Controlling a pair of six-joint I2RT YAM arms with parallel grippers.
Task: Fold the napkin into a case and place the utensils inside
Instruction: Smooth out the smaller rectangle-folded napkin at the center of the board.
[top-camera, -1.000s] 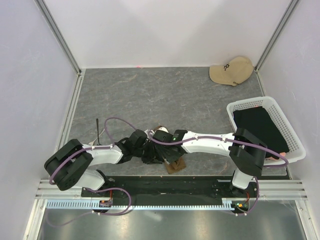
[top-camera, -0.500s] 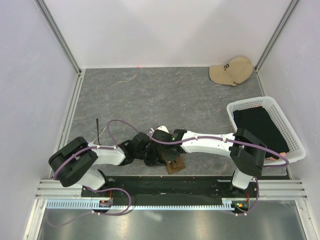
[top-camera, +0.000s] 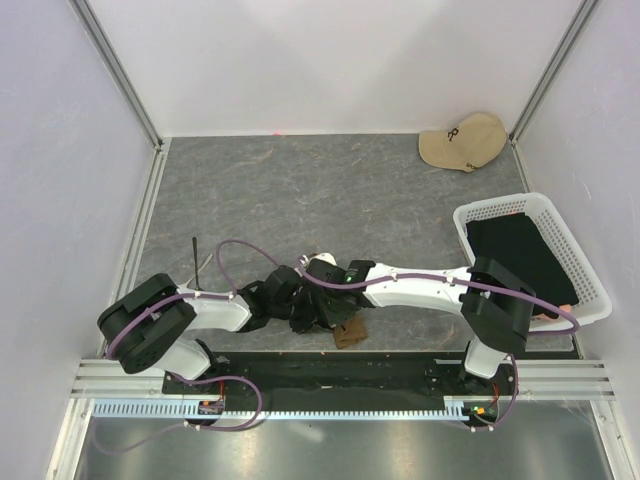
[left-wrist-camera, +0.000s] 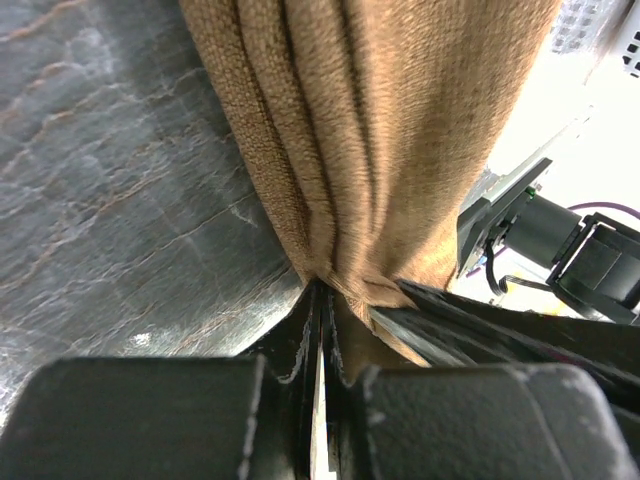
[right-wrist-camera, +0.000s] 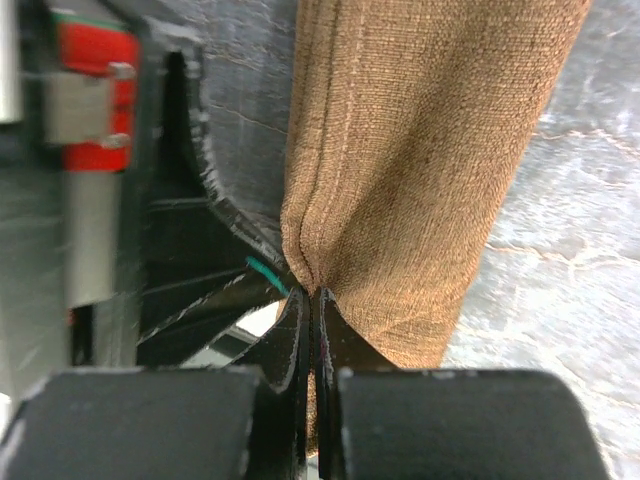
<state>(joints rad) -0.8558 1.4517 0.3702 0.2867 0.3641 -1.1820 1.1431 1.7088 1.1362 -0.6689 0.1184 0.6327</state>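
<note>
Left fingers (left-wrist-camera: 300, 335): pressed tight together on a gathered edge of the napkin (left-wrist-camera: 380, 130), with several pleats bunched at the tips.
Right fingers (right-wrist-camera: 295, 330): also nearly closed, pinching a hemmed, doubled edge of the same cloth.
Napkin: held between the two wrists as a long folded strip. In the top view it sits at 6 o'clock on the desk (top-camera: 330, 190), mostly hidden under the arms, with one brown end showing towards 5 o'clock of the fingers.
Done: the cloth looks folded lengthwise into layers, so the folding seems well under way.
Left: the strip is pleated and uneven, not a flat pouch, so the case does not look finished. It needs laying down and squaring.
Utensils: none is in or on the cloth. A dark rod (top-camera: 194, 258) at 9 o'clock of the arms may be one, but it is too small to tell.
Further out: a basket (top-camera: 590, 290) with black fabric (top-camera: 520, 255) at 3 o'clock, and a cap (top-camera: 463, 140) at 1 o'clock, both well apart from the work.
</note>
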